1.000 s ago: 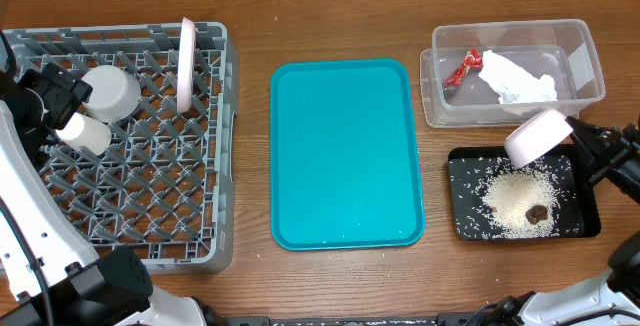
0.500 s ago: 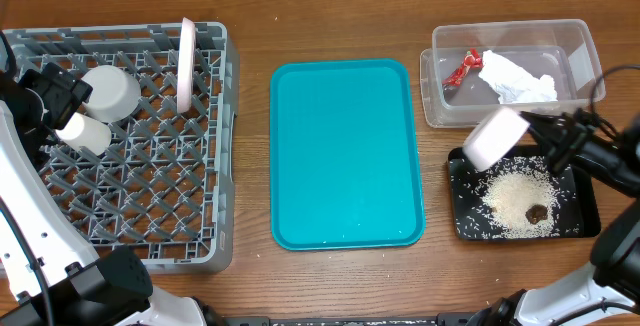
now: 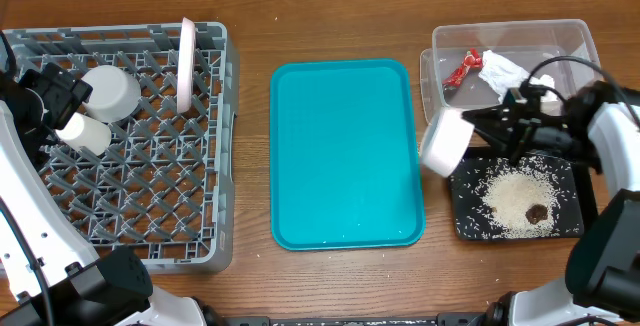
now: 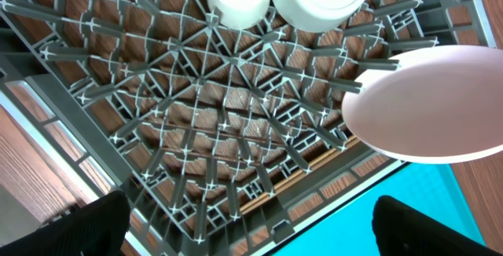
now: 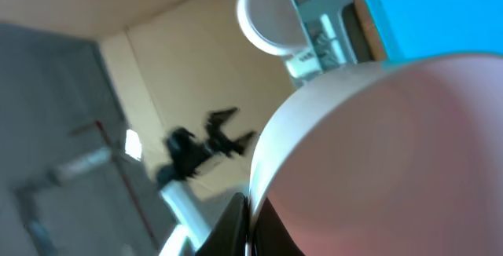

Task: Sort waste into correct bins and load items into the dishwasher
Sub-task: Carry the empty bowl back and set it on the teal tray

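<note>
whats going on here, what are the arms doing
The right end effector grips a small round white bowl, tipped on its side between the large teal tray and the shallow black tray of loose white rice and a small brown scrap. The clear plastic tub holds a crumpled red wrapper and white paper napkin. The left end effector hangs open over the grey lattice dish rack, which holds a small white cup, a second white bowl and an upright pinkish-white plate.

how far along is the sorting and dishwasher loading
Done: crumpled red wrapper and white paper napkin lie in the clear plastic tub; rice and brown scrap in the black tray; small white cup, round bowl and pinkish plate sit in the grey lattice rack. In hand: right jaws grip the second white bowl. Left: racking it.
</note>
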Motion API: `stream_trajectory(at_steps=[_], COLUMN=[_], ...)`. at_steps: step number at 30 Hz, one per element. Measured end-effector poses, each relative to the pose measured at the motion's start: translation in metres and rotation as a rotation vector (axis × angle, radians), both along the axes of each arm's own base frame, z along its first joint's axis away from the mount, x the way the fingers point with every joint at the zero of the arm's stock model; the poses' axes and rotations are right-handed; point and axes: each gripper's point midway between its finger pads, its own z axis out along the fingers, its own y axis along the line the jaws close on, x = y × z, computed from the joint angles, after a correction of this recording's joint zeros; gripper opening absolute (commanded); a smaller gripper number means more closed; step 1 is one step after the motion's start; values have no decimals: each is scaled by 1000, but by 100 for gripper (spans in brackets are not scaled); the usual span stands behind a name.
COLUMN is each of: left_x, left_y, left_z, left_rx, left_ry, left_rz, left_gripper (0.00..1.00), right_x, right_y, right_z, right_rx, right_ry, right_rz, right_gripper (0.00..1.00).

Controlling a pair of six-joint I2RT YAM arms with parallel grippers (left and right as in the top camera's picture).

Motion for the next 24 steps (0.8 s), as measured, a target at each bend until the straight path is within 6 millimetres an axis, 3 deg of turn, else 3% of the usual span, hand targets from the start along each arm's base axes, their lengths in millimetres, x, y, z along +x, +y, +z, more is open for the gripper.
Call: stream_trajectory(at_steps=[4, 9, 16, 24], left_x=[0, 0, 0, 0], left_y=[0, 0, 0, 0], left_z=[0, 0, 0, 0], left_rx=[2, 2, 2, 2], left_ry=[1, 1, 1, 1], left_rz=[1, 1, 1, 1], left_gripper=[100, 100, 100, 100], right_x=[4, 9, 15, -15], right_y=[28, 68, 147, 233], right_z=[-23, -62, -71, -88], right_rx=[-124, -465, -786, -1107], right_ry=[-15, 62, -55, -313], right_rz=[111, 216, 239, 166], right_gripper=[4, 4, 4, 4])
